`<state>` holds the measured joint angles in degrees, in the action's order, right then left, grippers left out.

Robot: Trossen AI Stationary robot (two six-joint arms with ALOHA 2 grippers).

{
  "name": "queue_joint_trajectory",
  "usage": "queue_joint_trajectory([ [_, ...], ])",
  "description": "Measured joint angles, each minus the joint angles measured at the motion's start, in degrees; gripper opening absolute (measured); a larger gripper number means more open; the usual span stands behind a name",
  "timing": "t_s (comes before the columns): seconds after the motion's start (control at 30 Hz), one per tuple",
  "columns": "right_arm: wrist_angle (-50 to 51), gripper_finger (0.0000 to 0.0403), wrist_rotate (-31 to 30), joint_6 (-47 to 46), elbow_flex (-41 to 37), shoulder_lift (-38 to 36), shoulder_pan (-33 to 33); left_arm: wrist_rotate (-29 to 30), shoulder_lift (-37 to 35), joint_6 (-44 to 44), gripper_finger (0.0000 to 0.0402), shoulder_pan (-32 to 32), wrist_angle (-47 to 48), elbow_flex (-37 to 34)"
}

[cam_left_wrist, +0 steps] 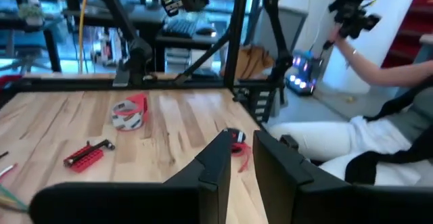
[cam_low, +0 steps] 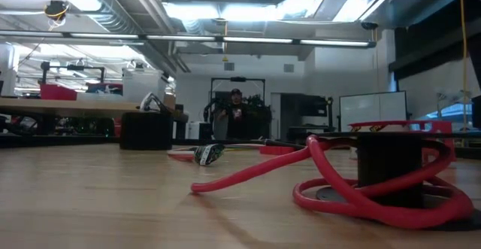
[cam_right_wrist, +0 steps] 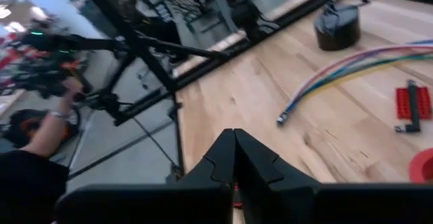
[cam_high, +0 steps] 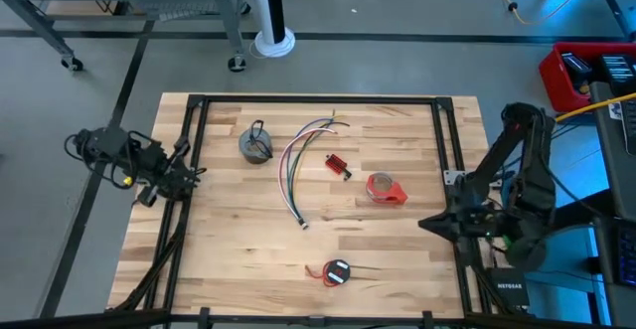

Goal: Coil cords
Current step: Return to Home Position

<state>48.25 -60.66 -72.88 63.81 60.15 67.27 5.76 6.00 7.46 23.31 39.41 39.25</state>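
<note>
Your left end effector (cam_left_wrist: 242, 143) sits released at the bench (cam_high: 229, 249) edge, right end effector (cam_right_wrist: 234, 135) clenched opposite, black-and-red coil (cam_high: 336, 271) lying between.

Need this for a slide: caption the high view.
Left gripper and right gripper wait at the table edges, with wire bundle, grey coil and black-and-red spool lying between.

The left arm (cam_high: 134, 160) is black and angular, with looped black cables and a yellow tag. The right arm (cam_high: 517, 185), equally dark, shows a green spot; their fingers (cam_left_wrist: 216, 164) are blocky.
</note>
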Motion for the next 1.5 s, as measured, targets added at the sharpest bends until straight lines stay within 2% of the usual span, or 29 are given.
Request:
queue_joint_trajectory([
  [0.13, 0.0, 0.001, -3.5, 0.2, 0.0, -0.1, 4.3, -0.1, -5.8, 0.5, 0.0056, 0.0, -4.3, -5.9],
  [0.33, -1.0, 0.001, -7.5, -0.1, -0.3, 0.2, 6.3, -3.8, -3.5, -2.6, 0.0056, 0.0, -9.7, -8.6],
  [0.7, -8.8, 0.001, -9.5, 0.2, -5.6, 0.4, 6.2, -4.4, -3.6, -10.0, 0.0056, 0.0, -30.6, -25.0],
  [0.9, -14.7, 0.001, -10.9, 2.9, -9.0, 0.4, 5.3, -3.4, -3.8, -14.5, 0.0056, -0.2, -38.8, -30.6],
  [1.07, -23.6, 0.001, -9.8, 6.6, -13.5, 0.4, 1.8, 1.6, -3.8, -16.8, 0.0056, -0.2, -43.3, -33.8],
  [1.17, -32.4, 0.001, -6.1, 12.9, -16.9, 0.4, -1.8, 4.3, -3.8, -18.8, 0.0056, -0.2, -46.4, -35.4],
  [1.27, -43.4, 0.001, 0.8, 21.5, -20.4, 0.4, -6.1, 6.6, -3.8, -19.5, 0.0056, -0.8, -46.5, -36.2],
  [1.5, -68.4, 0.001, 24.5, 43.8, -27.4, 0.4, -18.4, 7.8, -3.8, -16.5, 0.0056, -5.1, -46.4, -37.6],
])
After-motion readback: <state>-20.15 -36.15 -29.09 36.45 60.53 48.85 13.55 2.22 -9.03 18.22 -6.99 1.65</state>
